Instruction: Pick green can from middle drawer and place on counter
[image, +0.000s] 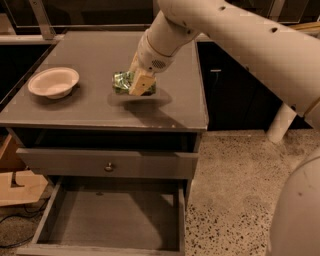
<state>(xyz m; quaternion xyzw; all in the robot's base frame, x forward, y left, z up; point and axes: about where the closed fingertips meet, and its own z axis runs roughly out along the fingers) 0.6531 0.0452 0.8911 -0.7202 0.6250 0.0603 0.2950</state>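
Observation:
The green can (121, 81) lies on its side between the fingers (141, 83) of my gripper (134, 84). The gripper is shut on it and holds it just above the middle of the counter (95, 107), where it casts a shadow. My arm comes down from the upper right. The middle drawer (115, 220) is pulled out at the bottom of the view, and its grey floor is bare. The right part of the can is hidden behind the gripper.
A cream bowl (53, 82) stands on the left of the counter. A shut drawer front with a small knob (109, 167) sits above the open drawer. A wooden piece (20, 187) lies on the floor at the left. Speckled floor lies to the right.

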